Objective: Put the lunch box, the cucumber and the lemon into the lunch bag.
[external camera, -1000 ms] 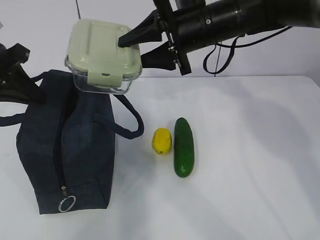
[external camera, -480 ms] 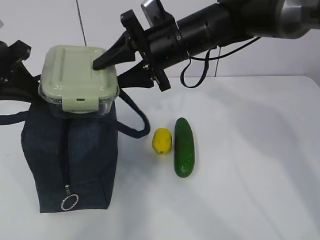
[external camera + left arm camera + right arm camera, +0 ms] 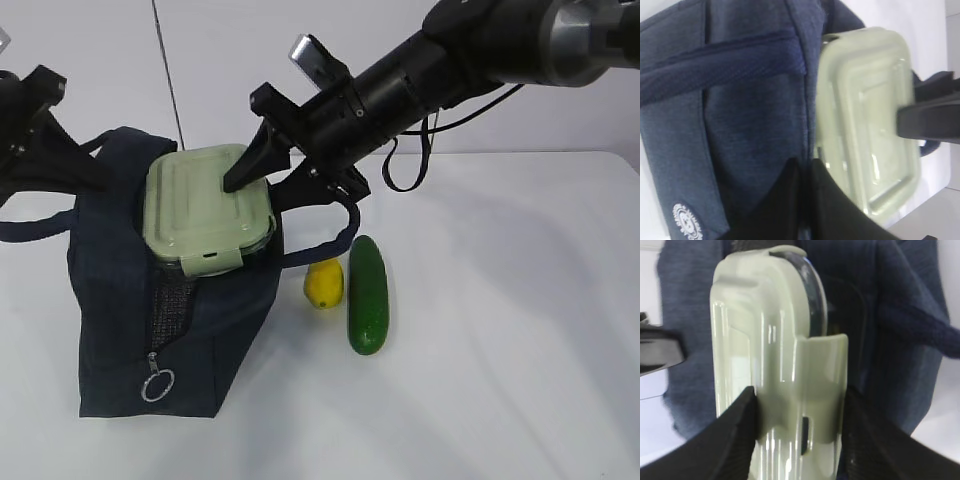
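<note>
The dark navy lunch bag (image 3: pixel 120 340) stands at the left with its top pulled open. The sage-lidded lunch box (image 3: pixel 195 200) sits tilted in the bag's mouth, its lower part hidden inside. My right gripper (image 3: pixel 262 192) holds the box's right end, one finger on the lid and one beneath; the right wrist view shows this grip (image 3: pixel 800 395) across the lid clip. My left gripper (image 3: pixel 805 162) is shut, pinching the bag's rim (image 3: pixel 740 125) just beside the box (image 3: pixel 865 125). The lemon (image 3: pixel 323 282) and the cucumber (image 3: pixel 367 295) lie side by side on the table, right of the bag.
The bag's loop handle (image 3: pixel 330 245) hangs under my right arm, close to the lemon. The zipper's ring pull (image 3: pixel 157 385) dangles at the bag's front. The white table (image 3: pixel 500 350) stretches to the right and front of the cucumber.
My right gripper has carried the lunch box down, from above the bag into its mouth. The bag's top has been spread wider and its body leans right.
</note>
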`<control>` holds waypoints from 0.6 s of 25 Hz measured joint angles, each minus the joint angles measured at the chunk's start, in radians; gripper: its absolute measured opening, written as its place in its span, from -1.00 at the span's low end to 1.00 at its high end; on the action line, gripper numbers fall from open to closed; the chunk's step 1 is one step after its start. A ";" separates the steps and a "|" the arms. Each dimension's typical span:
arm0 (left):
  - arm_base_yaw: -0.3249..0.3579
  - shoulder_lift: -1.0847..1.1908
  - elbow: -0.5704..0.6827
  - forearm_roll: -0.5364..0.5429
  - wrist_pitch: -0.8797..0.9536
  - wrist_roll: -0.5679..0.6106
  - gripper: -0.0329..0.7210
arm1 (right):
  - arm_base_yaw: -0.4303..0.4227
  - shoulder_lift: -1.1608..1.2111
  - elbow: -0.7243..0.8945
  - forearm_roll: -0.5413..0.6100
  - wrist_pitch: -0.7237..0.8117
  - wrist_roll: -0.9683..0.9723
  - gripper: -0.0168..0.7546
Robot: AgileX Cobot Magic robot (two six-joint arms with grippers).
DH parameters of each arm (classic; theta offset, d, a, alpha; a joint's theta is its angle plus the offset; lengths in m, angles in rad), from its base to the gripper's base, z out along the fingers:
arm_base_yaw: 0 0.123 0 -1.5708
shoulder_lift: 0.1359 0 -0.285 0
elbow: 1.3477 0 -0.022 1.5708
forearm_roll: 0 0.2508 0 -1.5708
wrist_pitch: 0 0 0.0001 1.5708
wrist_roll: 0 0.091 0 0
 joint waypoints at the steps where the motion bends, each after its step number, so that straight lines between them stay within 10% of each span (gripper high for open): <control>1: 0.000 0.000 0.000 -0.010 0.003 0.004 -0.91 | 0.003 0.007 0.000 -0.006 -0.004 0.000 -0.04; 15: 0.000 0.000 0.000 -0.027 0.026 0.012 -0.91 | 0.121 0.088 -0.034 0.002 -0.101 -0.031 -0.04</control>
